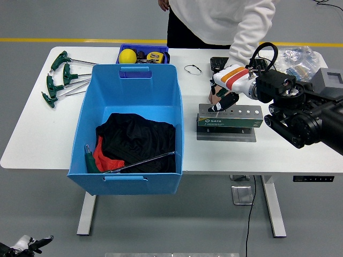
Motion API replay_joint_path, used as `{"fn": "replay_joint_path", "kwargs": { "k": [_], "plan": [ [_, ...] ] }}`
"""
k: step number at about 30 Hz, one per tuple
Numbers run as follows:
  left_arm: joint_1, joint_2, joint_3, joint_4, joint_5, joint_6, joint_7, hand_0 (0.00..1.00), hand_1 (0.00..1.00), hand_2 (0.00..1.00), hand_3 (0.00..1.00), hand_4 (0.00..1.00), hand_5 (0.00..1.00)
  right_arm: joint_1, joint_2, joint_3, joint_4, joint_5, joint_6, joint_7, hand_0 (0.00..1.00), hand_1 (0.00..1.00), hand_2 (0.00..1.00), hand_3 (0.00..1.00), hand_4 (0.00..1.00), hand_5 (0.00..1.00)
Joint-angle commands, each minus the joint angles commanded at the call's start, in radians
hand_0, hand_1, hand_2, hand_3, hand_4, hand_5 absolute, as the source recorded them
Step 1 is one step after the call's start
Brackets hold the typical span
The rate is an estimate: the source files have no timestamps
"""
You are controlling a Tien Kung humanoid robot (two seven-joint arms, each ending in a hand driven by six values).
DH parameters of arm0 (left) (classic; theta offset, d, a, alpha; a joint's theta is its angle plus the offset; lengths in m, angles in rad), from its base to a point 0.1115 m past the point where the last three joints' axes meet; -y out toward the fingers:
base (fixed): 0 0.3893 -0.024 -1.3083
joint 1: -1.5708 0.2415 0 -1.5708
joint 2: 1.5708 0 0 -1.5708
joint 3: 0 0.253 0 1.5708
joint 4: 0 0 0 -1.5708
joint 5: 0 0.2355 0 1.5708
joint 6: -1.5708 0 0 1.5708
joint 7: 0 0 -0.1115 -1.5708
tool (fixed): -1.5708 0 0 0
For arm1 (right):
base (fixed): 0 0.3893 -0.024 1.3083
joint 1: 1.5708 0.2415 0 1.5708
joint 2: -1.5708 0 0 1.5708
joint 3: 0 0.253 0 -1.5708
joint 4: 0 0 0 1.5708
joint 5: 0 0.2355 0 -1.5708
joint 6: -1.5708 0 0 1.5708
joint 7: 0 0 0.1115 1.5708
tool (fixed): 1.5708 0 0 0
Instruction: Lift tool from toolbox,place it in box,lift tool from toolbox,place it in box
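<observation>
The right hand (224, 101), white with black fingertips and an orange band at the wrist, sits right of centre in the frame, its fingers curled down onto the left end of the toolbox (229, 119); whether they grip a tool there cannot be told. The toolbox is a grey metal holder with a row of holes along its top (a green label runs across its front face). A person's hand (215, 94) rests on the table just behind the robot's fingers. Left of the toolbox stands the blue box (130, 128), holding black and red cloth and one T-handle tool (128, 163) lying near its front wall. More green-handled wrenches (63, 77) lie at the upper left of the white table (32, 134).
</observation>
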Motion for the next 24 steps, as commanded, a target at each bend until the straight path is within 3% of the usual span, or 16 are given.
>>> {"fn": "replay_joint_path", "kwargs": {
  "k": [3, 4, 24],
  "plan": [
    [-0.002, 0.0, -0.001, 0.0, -0.001, 0.001, 0.0, 0.554, 0.487, 0.652, 0.683, 0.735, 0.71, 0.0, -0.001, -0.009, -0.005, -0.002, 0.006, -0.002, 0.778, 0.642, 0.622, 0.511, 0.956, 0.58],
    [-0.003, 0.0, -0.001, 0.0, -0.001, 0.001, 0.0, 0.539, 0.487, 0.65, 0.683, 0.736, 0.708, -0.001, -0.001, -0.011, -0.006, -0.002, 0.007, -0.002, 0.771, 0.618, 0.579, 0.497, 0.956, 0.579],
    [-0.002, -0.001, -0.01, 0.0, -0.001, 0.001, 0.002, 0.535, 0.477, 0.649, 0.678, 0.735, 0.708, -0.003, 0.007, -0.018, -0.016, -0.003, 0.015, -0.006, 0.767, 0.604, 0.556, 0.465, 0.96, 0.589]
  ]
}}
